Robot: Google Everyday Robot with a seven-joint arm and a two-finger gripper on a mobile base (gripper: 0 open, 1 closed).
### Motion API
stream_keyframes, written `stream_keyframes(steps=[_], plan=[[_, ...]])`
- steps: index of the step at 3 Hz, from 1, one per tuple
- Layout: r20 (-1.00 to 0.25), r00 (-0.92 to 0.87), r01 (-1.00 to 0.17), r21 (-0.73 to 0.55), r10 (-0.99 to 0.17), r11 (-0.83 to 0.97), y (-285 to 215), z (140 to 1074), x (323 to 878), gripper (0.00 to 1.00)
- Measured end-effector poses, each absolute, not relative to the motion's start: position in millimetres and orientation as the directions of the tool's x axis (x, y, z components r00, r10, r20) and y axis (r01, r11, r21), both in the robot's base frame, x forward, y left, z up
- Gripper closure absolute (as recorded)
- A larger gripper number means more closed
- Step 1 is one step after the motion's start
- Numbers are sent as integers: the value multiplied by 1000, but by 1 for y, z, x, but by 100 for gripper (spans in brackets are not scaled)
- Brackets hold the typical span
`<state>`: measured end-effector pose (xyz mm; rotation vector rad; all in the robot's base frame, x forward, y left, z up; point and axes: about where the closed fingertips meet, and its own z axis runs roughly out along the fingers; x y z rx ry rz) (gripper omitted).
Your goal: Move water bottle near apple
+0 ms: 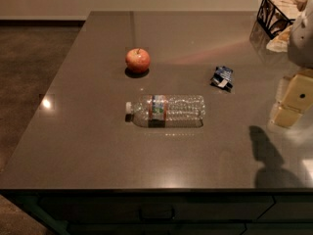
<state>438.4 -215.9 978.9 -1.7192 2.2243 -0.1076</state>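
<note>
The water bottle (pixel 166 110) lies on its side in the middle of the dark countertop (pixel 98 151), with its white cap pointing left. The apple (pixel 138 60) stands upright behind it and a little to the left, about one apple's width away from the bottle. My gripper (pixel 292 102) hangs at the right edge of the view, above the counter and well to the right of the bottle. It holds nothing that I can see and touches neither object.
A small blue-and-white snack packet (pixel 222 77) lies right of the apple. A black wire basket (pixel 279 14) with napkins stands at the back right corner. The counter's front edge runs along the bottom, and the floor lies to the left.
</note>
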Motion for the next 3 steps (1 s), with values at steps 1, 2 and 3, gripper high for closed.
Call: stream_keyframes(steps=[1, 2, 3], plan=[[-209, -220, -928, -256, -953, 270, -216, 979, 438, 0], [-201, -212, -932, -253, -956, 260, -205, 975, 447, 0], [-197, -177, -943, -246, -964, 223, -174, 959, 469, 0]])
